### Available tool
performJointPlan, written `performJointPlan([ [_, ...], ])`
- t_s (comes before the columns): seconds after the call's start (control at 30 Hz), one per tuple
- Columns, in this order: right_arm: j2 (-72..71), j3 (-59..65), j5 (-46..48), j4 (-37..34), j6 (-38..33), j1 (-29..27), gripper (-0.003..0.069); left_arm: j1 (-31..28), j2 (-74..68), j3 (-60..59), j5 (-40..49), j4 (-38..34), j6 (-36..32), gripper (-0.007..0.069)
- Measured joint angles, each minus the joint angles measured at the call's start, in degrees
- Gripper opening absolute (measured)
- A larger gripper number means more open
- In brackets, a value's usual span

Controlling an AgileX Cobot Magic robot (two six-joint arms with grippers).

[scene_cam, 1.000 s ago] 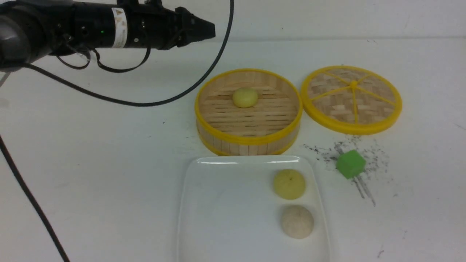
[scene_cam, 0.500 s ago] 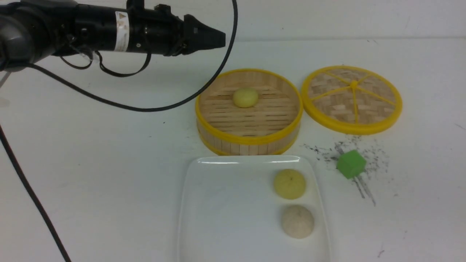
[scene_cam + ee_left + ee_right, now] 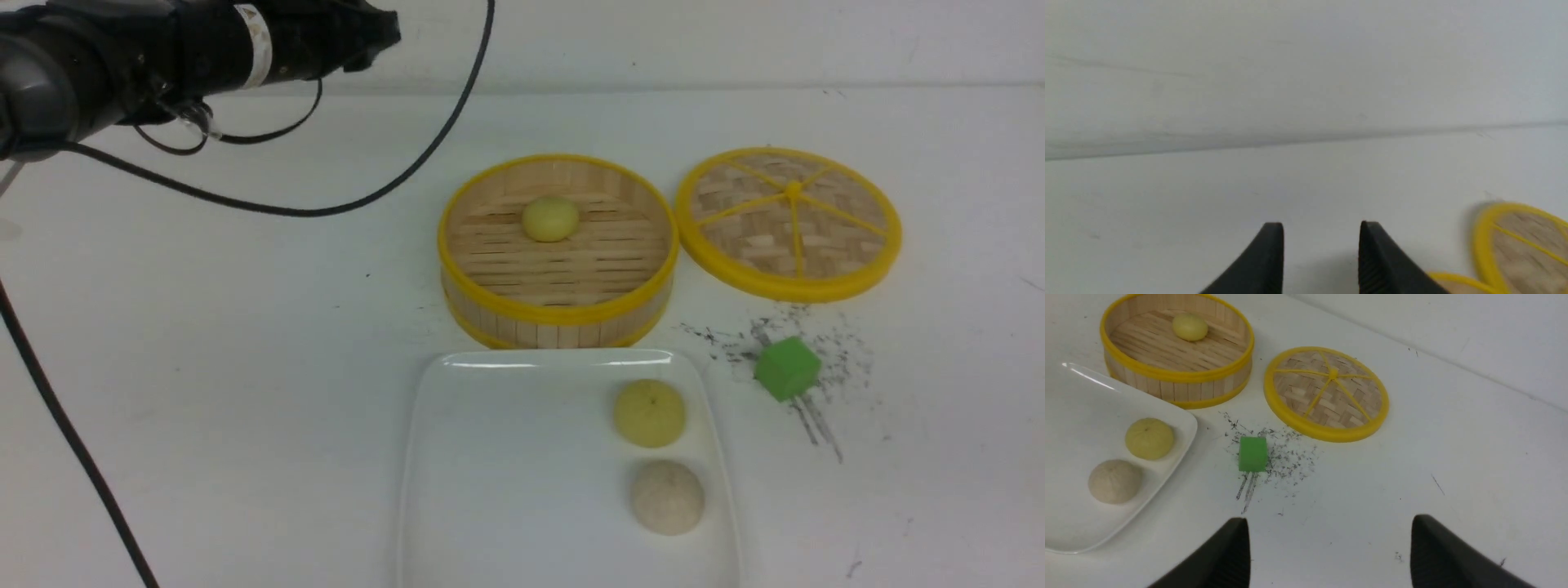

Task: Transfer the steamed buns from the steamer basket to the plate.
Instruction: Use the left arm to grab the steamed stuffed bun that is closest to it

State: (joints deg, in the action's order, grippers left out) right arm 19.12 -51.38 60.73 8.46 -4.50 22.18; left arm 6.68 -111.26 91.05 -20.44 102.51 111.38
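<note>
One pale yellow-green steamed bun (image 3: 550, 219) lies toward the back of the steamer basket (image 3: 558, 310). On the white plate (image 3: 506, 474) in front of the basket sit a second yellow-green bun (image 3: 649, 412) and an off-white bun (image 3: 667, 496). My left arm (image 3: 245, 41) reaches in high at the far left, well back from the basket. The left gripper (image 3: 1321, 228) is open and empty above bare table. My right gripper (image 3: 1329, 522) is wide open and empty, to the right of the plate (image 3: 1069, 457) and nearer than the green cube (image 3: 1253, 453); the front view does not show it.
The flat woven lid (image 3: 789, 222) lies right of the basket. A green cube (image 3: 786, 368) sits among dark scuff marks right of the plate. The left arm's black cable (image 3: 245, 208) hangs over the table's left side. A wall runs along the far edge.
The left arm first reached right toward the basket, then drew back up and to the left. Its cable swung with it. Buns, basket and plate stayed put.
</note>
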Motion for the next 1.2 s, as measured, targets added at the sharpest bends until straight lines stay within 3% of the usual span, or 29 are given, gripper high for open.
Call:
performJointPlan([
  [0.17, 0.0, 0.0, -0.3, 0.0, 0.6, 0.0, 0.0514, -1.2, 0.0, -1.2, 12.3, -1.3, -5.1, 0.0286],
  [0.43, 0.0, 0.0, -0.3, 0.1, 0.6, 0.0, 0.0514, -2.9, 0.0, -6.1, 17.4, -1.8, -14.7, 0.0282],
  [0.8, 0.0, 0.0, -0.6, 2.2, 0.6, 0.0, 0.0514, -2.9, 0.0, -12.2, 1.1, -1.4, -15.3, 0.0226],
  [1.07, 0.0, 0.0, -1.6, 2.6, 0.6, 0.0, 0.0514, -2.9, 4.8, -12.2, -5.3, -1.1, -8.4, 0.0227],
  [1.2, 0.0, 0.0, -2.5, 2.6, 0.6, 0.0, 0.0514, -2.9, 7.7, -12.2, -15.3, -0.6, -5.6, 0.0230],
])
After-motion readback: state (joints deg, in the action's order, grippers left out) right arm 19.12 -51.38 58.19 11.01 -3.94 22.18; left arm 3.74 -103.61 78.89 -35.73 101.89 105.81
